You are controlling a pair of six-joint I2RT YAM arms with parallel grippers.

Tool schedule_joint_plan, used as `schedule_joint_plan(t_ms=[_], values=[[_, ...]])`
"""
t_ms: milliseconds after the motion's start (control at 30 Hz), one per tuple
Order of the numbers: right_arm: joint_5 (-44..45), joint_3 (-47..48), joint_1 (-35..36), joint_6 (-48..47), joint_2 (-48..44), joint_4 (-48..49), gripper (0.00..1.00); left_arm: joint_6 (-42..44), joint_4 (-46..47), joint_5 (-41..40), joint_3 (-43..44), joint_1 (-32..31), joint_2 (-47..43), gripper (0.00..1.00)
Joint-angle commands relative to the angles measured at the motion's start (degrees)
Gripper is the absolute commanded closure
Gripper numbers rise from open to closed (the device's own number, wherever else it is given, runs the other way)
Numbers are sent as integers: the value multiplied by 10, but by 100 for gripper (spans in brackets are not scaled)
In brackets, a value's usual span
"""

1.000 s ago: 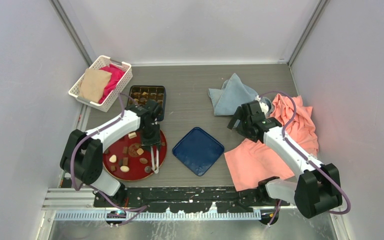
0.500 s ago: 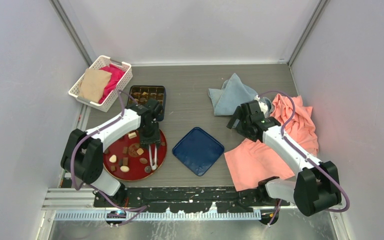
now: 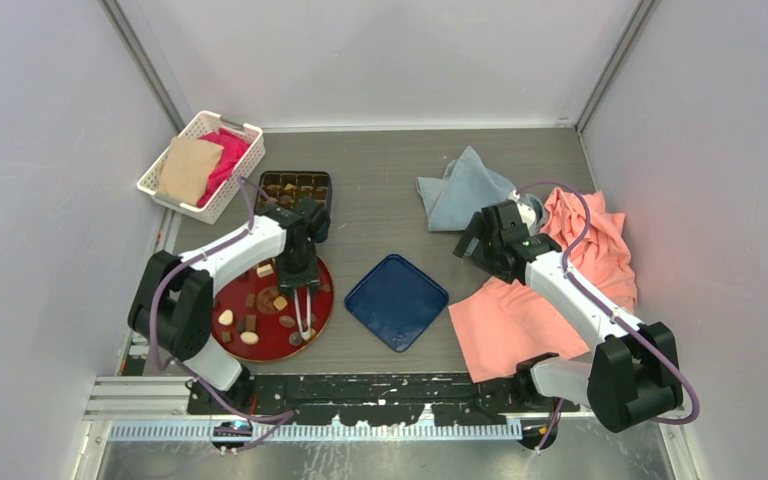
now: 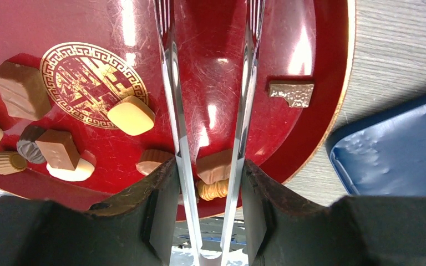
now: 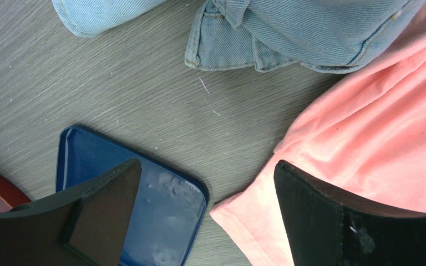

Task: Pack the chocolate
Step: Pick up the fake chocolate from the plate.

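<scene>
Since a second ago the left arm's elbow has swung a little to the right and the tongs (image 4: pixel 173 94) have slid slightly inward over the red plate (image 4: pixel 216 72); the right arm has not stirred. At the far-left corner of the counter stands a white basket (image 3: pixel 242 172) of folded cloths, out of the way. Toward the near-left corner lies the plate, and on it the loose chocolate (image 4: pixel 131 115): tan, brown and cream pieces, mostly on its left half. The left gripper (image 4: pixel 208 172) is clamped on the tongs near their hinge, squeezing them only part way, so the two blades stand apart. A tan piece shows between the blades close to the fingers, but their tips run out of the wrist view, so whether anything is pinched cannot be told. The tool is probably used because the pieces are too small for the fingers themselves. Just beyond the plate, toward the far edge, sits a dark compartment tray (image 3: pixel 324 190) already holding some pieces, seemingly the place to pack. A blue square tray (image 3: pixel 397 300) lies near the middle of the near edge, with a denim cloth (image 3: pixel 465 190) beyond it. The right gripper (image 5: pixel 206 166) hangs wide open and empty above the counter between them, likely waiting, beside a pink cloth (image 3: pixel 505 325) along the right edge.
</scene>
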Motion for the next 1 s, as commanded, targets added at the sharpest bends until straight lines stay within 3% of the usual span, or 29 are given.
schedule_joint_plan(t_ms=[0,467,967], values=[[2,17,2,4,-13,12,5,-6,-3,-24,20,-3,0,57],[3,22,2,6,-21,6,5,-7,2,-22,28,1,7,59],[1,23,2,1,-15,7,5,-12,-28,-35,43,1,-21,99]])
